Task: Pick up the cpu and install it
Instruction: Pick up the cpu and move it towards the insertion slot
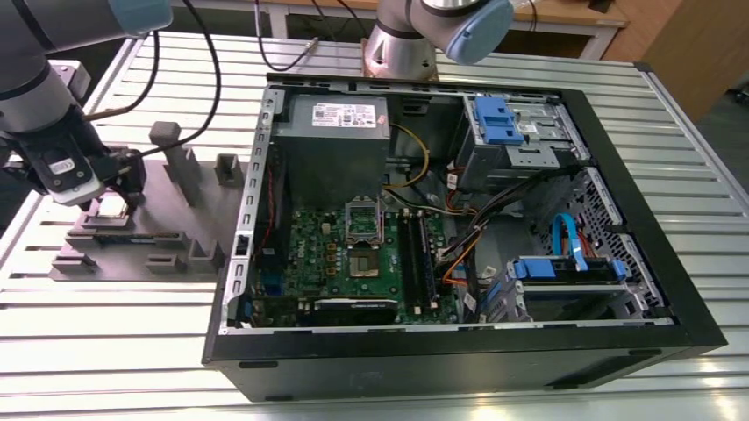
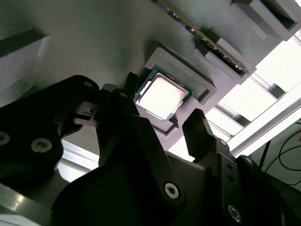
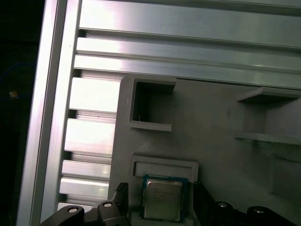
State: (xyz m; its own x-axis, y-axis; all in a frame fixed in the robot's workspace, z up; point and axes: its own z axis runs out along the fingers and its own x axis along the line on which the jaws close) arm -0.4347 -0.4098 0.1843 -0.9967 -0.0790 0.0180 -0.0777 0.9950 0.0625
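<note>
A: Gripper state?
B: Gripper (image 2: pixel 163 100) is spread, fingers (image 2: pixel 200 134) straddling the cpu (image 3: pixel 162 201), one on each side. Gaps show in the first wrist view, so no pinch.
A: Cpu location?
B: Flat in a square pocket of the grey fixture (image 1: pixel 175 206), near the fixture's edge. Not lifted.
A: Surroundings?
B: Open computer case (image 1: pixel 655 289) just beside the fixture, both on a slatted table (image 1: pixel 117 351).

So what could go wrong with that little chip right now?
The jaws stand open either side of the chip in its shallow pocket of the grey holder; closing off-centre might tilt or drop it. Loose cables lie near the socket in the case and might snag.
</note>
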